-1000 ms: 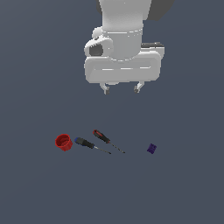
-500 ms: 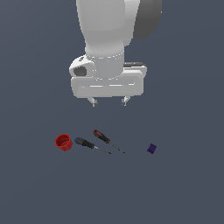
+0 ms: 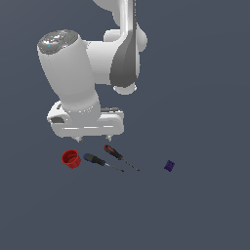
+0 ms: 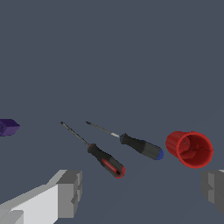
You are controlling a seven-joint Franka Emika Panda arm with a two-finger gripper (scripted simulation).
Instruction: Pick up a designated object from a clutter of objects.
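Near to far in the wrist view: the gripper (image 4: pixel 142 192) comes first, its two grey fingers (image 4: pixel 70 192) set wide apart with nothing between them. Just beyond sit the red-handled screwdriver (image 4: pixel 105 161), then the blue-handled screwdriver (image 4: pixel 141 146) alongside it, both flat on the floor (image 4: pixel 113 52), shafts pointing away and roughly parallel, close but not touching. The red cup (image 4: pixel 189 149) lies just off the blue handle's butt end, near it with a thin gap. It stands upright with the mouth facing up; the inside looks empty, only moulded ribs at the bottom. The purple cube (image 4: pixel 8 127) sits well apart from the rest, at the far side of the row from the cup.

In the exterior view the gripper (image 3: pixel 94 140) hangs low above the handles, with the cup (image 3: pixel 71 158) at the exterior view's left end of the line, slightly outside the fingers. Likely the approach step: the claw looks spread ready to straddle the cup, but needs shifting toward it. Risk: nudging the blue handle, or the cup tipping over since it stands upright.
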